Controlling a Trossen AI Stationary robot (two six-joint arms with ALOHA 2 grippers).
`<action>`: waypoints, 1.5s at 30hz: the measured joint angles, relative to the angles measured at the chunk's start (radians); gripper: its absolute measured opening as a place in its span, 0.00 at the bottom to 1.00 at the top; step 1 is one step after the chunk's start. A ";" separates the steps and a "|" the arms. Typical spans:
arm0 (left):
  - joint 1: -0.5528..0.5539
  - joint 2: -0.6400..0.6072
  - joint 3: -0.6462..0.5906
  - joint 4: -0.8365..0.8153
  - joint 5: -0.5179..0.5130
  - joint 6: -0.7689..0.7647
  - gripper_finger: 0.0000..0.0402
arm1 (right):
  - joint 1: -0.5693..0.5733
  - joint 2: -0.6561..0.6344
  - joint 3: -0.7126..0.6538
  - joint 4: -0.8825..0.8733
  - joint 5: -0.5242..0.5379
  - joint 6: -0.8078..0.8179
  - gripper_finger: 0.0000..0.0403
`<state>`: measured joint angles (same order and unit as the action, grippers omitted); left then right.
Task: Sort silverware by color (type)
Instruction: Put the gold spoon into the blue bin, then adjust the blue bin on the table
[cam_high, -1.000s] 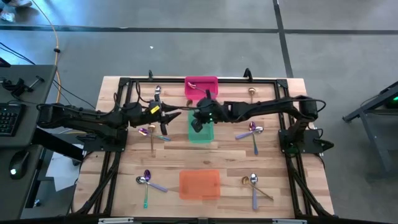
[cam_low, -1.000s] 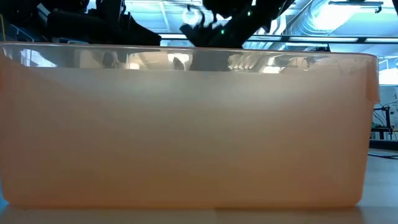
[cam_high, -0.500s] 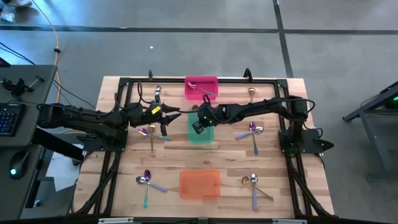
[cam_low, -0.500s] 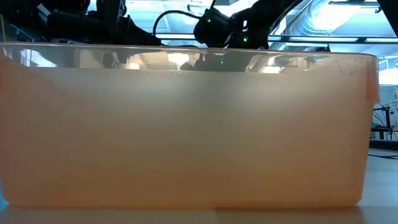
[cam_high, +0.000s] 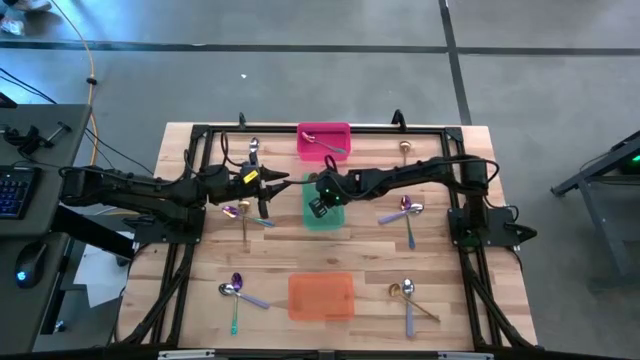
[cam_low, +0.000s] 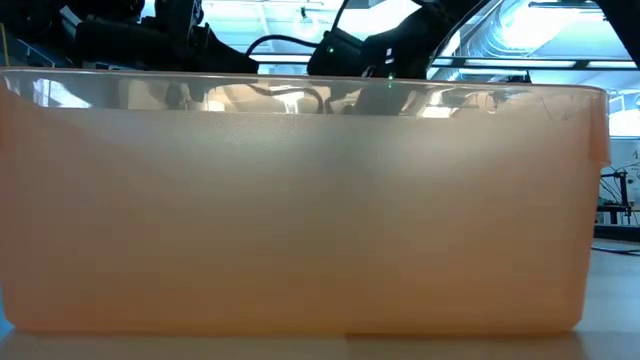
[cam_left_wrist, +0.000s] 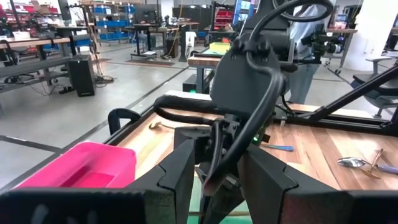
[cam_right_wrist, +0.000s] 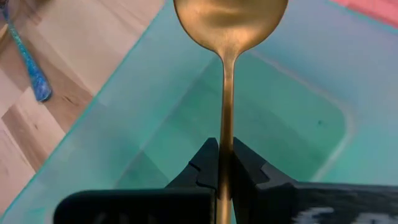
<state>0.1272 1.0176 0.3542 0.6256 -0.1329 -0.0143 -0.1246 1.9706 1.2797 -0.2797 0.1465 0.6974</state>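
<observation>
My right gripper (cam_high: 317, 205) is over the green bin (cam_high: 328, 218), shut on a gold spoon (cam_right_wrist: 227, 37). The spoon's bowl (cam_right_wrist: 230, 15) points away from the wrist, above the bin's inside (cam_right_wrist: 292, 124). My left gripper (cam_high: 268, 186) is open and empty, level just left of the green bin, with its fingers (cam_left_wrist: 184, 171) facing the right arm's wrist (cam_left_wrist: 245, 81). A spoon lies in the pink bin (cam_high: 323, 140). Other silverware lies flat on the table in small groups (cam_high: 240, 211), (cam_high: 405, 211), (cam_high: 236, 290), (cam_high: 408, 293). My right gripper pinches the gold spoon's thin handle (cam_right_wrist: 225, 146) between its two fingers. The handle runs straight out along the fingers, and the bowl is out in front. The spoon is lifted clear, above the green bin's opening.
The orange bin (cam_high: 321, 297) stands near the table's near edge, and its wall (cam_low: 300, 220) fills the low view. A teal-handled utensil (cam_right_wrist: 25, 59) lies on the wood beside the green bin. Single pieces lie at the far edge (cam_high: 253, 150), (cam_high: 405, 147). A black frame (cam_high: 200, 135) rings the table.
My right gripper has moved from the pink bin's near edge toward the table's near side and down over the green bin, carrying the gold spoon. Its elbow has drawn in toward the table's left. The spoon in the pink bin shows now.
</observation>
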 joint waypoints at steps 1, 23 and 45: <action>0.000 0.000 0.000 0.000 0.000 0.000 0.28 | 0.000 0.004 0.000 0.000 -0.001 0.002 0.00; 0.000 0.000 0.000 -0.001 0.000 0.000 0.28 | 0.000 0.020 0.138 -0.134 0.010 -0.124 0.18; 0.022 0.003 0.000 -0.137 0.019 0.079 0.06 | -0.125 0.041 0.270 -0.409 0.037 -0.421 0.00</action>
<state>0.1490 1.0203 0.3542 0.4882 -0.1135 0.0643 -0.2496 2.0117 1.5497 -0.6883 0.1835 0.2765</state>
